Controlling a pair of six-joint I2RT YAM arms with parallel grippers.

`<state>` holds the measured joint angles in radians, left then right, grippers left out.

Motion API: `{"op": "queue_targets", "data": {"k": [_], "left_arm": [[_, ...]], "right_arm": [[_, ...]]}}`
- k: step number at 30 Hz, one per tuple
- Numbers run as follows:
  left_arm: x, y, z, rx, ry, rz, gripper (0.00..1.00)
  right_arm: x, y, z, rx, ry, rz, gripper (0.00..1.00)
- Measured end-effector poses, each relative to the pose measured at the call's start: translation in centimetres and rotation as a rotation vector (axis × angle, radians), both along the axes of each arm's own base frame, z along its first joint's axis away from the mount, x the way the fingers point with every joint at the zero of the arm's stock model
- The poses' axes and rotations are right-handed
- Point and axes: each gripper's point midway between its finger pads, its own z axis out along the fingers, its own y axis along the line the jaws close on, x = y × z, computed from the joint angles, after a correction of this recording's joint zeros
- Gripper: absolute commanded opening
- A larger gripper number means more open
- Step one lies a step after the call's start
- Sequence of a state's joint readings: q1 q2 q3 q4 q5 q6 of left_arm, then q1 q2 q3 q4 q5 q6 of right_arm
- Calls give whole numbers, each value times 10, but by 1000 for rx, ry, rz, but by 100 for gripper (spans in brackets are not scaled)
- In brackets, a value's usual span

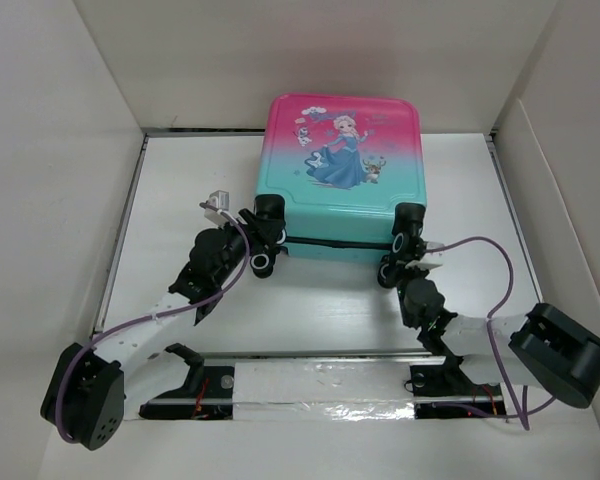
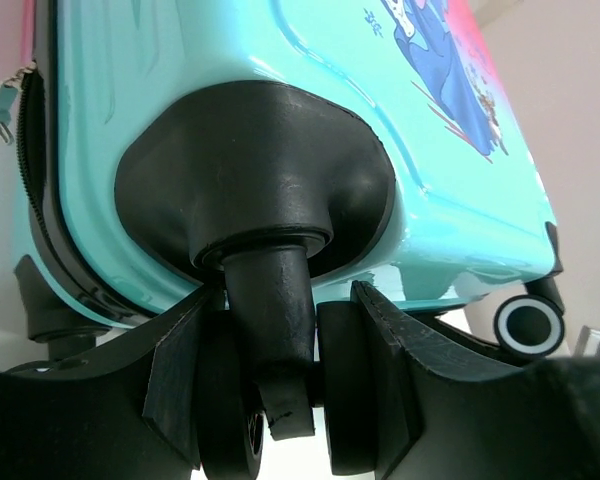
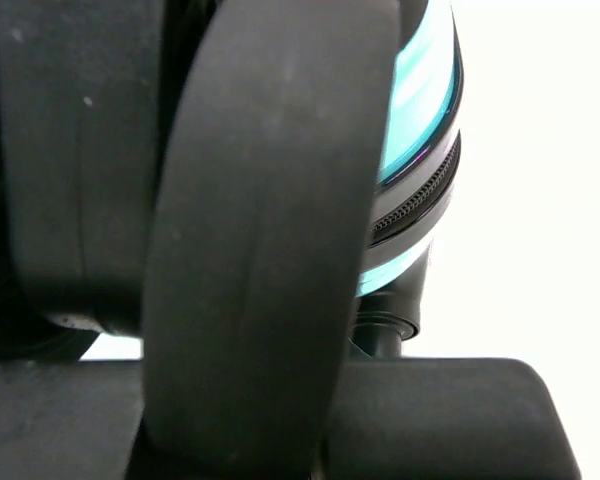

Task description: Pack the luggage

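Both arms work at the wheeled edge of the closed luggage, one caster each.

The left fingers [image 2: 175, 390] pinch the left caster [image 2: 270, 300], one on each side of its twin wheels. The luggage [image 1: 340, 200] lies flat on the worktop [image 1: 330, 310] just beyond them, lid up. Further right, the right fingers [image 1: 395, 268] sit at the right caster [image 3: 270, 250]. Its wheel fills the wrist view, but they are nearly closed. The step looks like shifting the case by its casters. This would go best with both arms moving together and level, gripping near the fork, since a caster can swivel and slip. The lid carries a cartoon princess print, and its lettering is too small to read.
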<state>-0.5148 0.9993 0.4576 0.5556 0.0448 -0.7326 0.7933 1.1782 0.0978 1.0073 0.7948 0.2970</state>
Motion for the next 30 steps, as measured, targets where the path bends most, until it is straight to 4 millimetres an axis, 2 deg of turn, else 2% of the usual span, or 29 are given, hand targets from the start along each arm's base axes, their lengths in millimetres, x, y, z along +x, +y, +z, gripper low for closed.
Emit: {"op": "queue_targets", "data": {"k": [4, 7, 9, 10, 12, 14, 17, 22, 27, 30], "left_arm": [[5, -5, -2, -46, 0, 1, 0], [23, -3, -1, -56, -19, 65, 0], [35, -4, 2, -48, -30, 105, 0], [38, -9, 3, -44, -30, 98, 0], [33, -25, 2, -47, -20, 54, 0], [21, -45, 3, -66, -5, -13, 0], [4, -64, 4, -104, 23, -93, 0], [-6, -74, 10, -181, 68, -143, 0], [-2, -71, 13, -238, 105, -125, 0], [8, -58, 16, -260, 97, -61, 0]], "right_arm": [[6, 12, -4, 28, 3, 3, 0], [15, 32, -11, 61, 1, -56, 0], [19, 58, -17, 68, -9, -70, 0], [18, 79, -20, 41, -10, -25, 0], [17, 130, -12, 48, -30, 89, 0], [11, 162, -5, 44, -44, 178, 0], [4, 170, -1, 31, -46, 252, 0], [5, 176, 4, 20, -40, 343, 0], [21, 200, -3, 75, -35, 377, 0], [30, 227, 4, 144, -50, 411, 0]]}}
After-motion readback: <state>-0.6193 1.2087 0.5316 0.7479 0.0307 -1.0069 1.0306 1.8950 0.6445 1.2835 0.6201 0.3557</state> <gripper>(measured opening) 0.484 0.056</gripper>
